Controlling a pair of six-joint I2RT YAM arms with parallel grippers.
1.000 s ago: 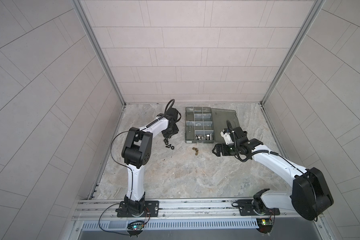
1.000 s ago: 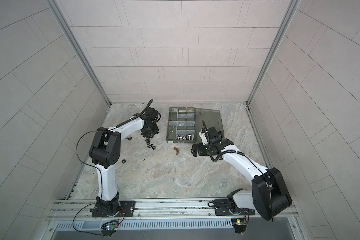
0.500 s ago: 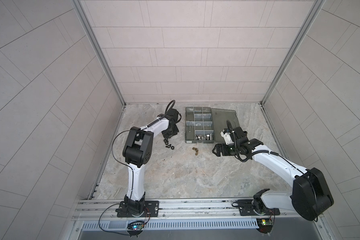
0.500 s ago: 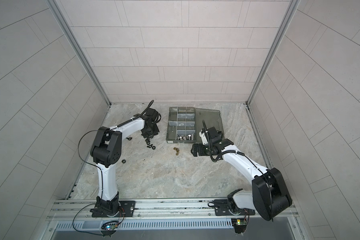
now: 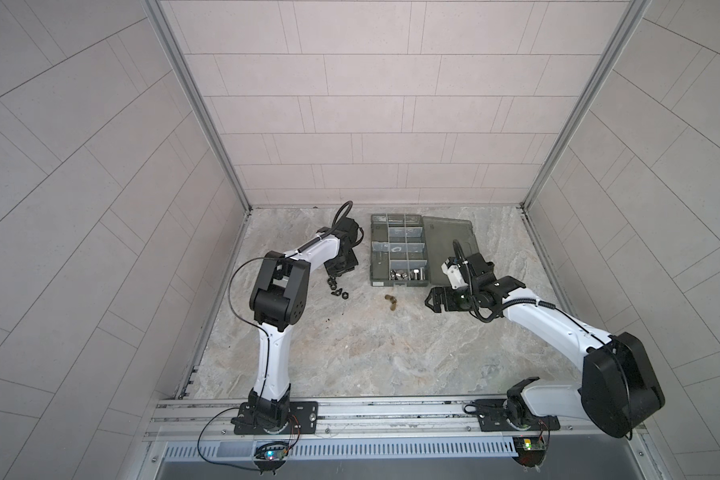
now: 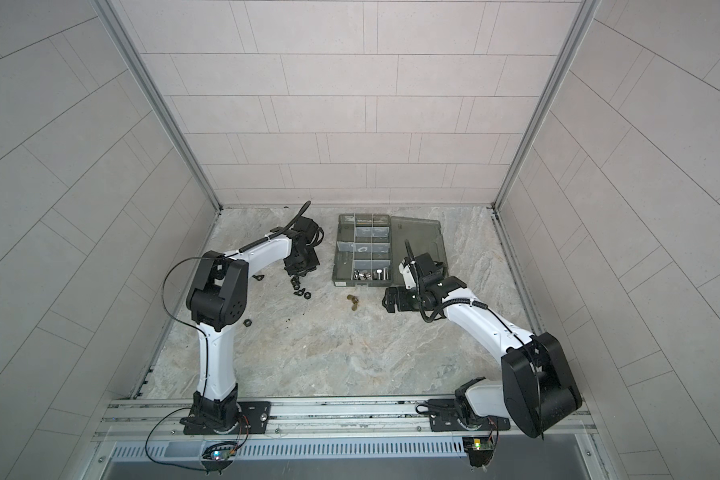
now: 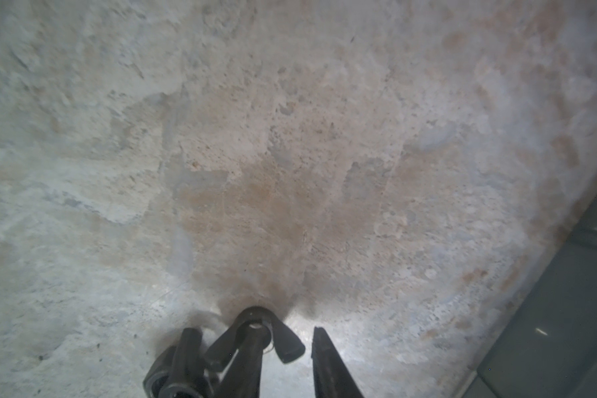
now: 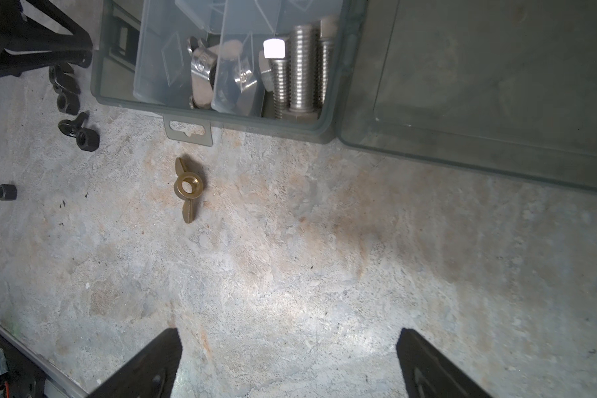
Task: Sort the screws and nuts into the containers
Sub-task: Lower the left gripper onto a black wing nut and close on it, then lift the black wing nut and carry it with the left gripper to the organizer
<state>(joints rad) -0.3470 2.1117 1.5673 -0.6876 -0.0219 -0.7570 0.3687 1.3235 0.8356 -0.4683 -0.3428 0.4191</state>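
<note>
The left gripper (image 7: 286,336) stands low on the worktop (image 7: 290,155), its jaws narrowed about one wing of a black wing nut (image 7: 255,318). A thin strip of light shows between that wing and one finger, and at this blurred close range I cannot tell whether the nut is actually clamped. More black nuts (image 5: 338,289) lie loose just beside it, on the side toward the arms' base rail. The right gripper (image 8: 290,358) hangs spread wide and empty over the worktop, near the front right corner of the organizer box (image 5: 398,285). Between the two grippers a brass wing nut (image 8: 188,187) lies flat, just in front of the box. In the box's front row, three silver hex bolts (image 8: 300,69) lie side by side in the compartment next to the lid (image 5: 449,245), which lies open and flat on the worktop. Silver wing nuts (image 8: 200,74) sit in the neighbouring compartment.
</note>
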